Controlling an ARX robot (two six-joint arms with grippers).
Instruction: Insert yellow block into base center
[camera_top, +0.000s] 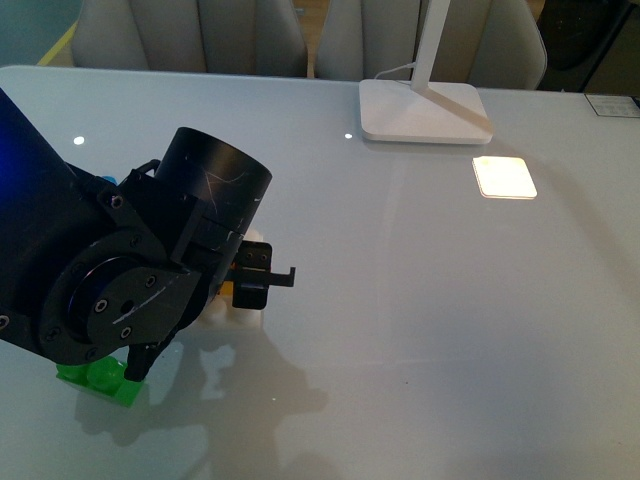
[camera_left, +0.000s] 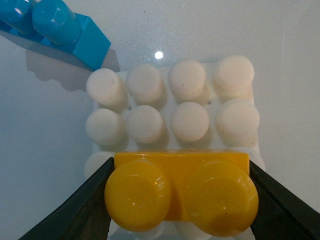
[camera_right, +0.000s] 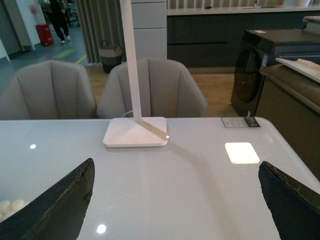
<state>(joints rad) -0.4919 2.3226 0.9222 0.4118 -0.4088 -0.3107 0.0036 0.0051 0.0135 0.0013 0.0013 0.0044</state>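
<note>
Yellow block, glossy, two-studded, clamped by left claw over white base; right claw apart.

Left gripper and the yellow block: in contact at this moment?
Touching. The left wrist view shows the left gripper with both black fingers pressed flush against the two ends of the yellow block, with no gap on either side.
</note>
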